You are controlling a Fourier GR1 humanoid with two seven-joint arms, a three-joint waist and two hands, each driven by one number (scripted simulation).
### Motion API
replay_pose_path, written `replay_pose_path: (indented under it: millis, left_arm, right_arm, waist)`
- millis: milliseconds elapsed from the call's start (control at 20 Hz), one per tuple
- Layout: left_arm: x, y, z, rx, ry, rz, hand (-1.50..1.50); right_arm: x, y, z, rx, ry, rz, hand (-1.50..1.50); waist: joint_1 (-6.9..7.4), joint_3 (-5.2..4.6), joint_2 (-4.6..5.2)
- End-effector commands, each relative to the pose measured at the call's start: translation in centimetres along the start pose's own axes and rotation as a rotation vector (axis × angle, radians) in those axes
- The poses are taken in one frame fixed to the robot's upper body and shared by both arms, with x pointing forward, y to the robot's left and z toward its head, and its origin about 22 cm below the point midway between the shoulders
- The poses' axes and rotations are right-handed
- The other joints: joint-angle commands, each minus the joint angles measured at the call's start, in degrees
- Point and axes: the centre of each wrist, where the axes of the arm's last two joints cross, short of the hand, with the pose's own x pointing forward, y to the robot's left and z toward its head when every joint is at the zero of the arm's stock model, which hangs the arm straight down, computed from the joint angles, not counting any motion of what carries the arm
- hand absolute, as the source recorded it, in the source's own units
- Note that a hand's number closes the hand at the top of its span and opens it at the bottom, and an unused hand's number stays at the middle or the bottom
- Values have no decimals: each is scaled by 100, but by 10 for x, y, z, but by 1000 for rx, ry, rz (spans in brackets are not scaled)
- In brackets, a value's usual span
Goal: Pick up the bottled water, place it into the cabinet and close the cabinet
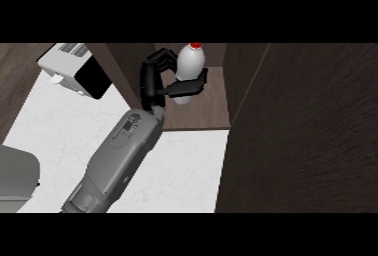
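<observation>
Fingers and thumb of the one hand in view curl round the bottled water, the fingers wrapping its far left side and the thumb crossing its lower front. By its place in the view, with the forearm rising from the lower left, I take it for the left hand, though I cannot be sure; the other hand does not show.

The bottle stands upright or nearly so, its long axis running from the red cap at the top down to the rounded base. It is inside the mouth of the cabinet, above the brown shelf floor and between the two dark side walls. Whether the base already touches the shelf I cannot tell.

The large dark panel at the right of the cabinet opening is likely its open door. It lies right of the bottle and the holding hand.

Judging from this, the placing is nearly done: setting the bottle down and letting go come next, then swinging the door shut. A toaster sits left of the cabinet on the white counter.
</observation>
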Motion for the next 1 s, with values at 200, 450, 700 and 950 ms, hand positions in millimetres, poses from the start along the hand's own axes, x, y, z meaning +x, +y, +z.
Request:
replay_pose_path:
  millis: [200, 450, 700, 950]
  left_arm:
    - [-24, 4, -23, 42, -5, -143, 150]
    - [-25, -5, -25, 63, 30, -252, 150]
    - [-45, 5, -22, 120, 45, -275, 150]
    - [-58, 16, -20, 133, 81, -274, 150]
  right_arm:
    - [21, -3, 2, 1, -40, -23, -150]
    - [22, -3, 11, -6, -45, -13, -150]
    - [11, 1, 10, 12, -50, -18, -150]
    - [19, -2, 11, 45, -47, -8, -150]
  waist:
    - [-52, -2, 48]
    - [-14, 2, 9]
    - [-162, 0, 52]
    - [-146, -5, 66]
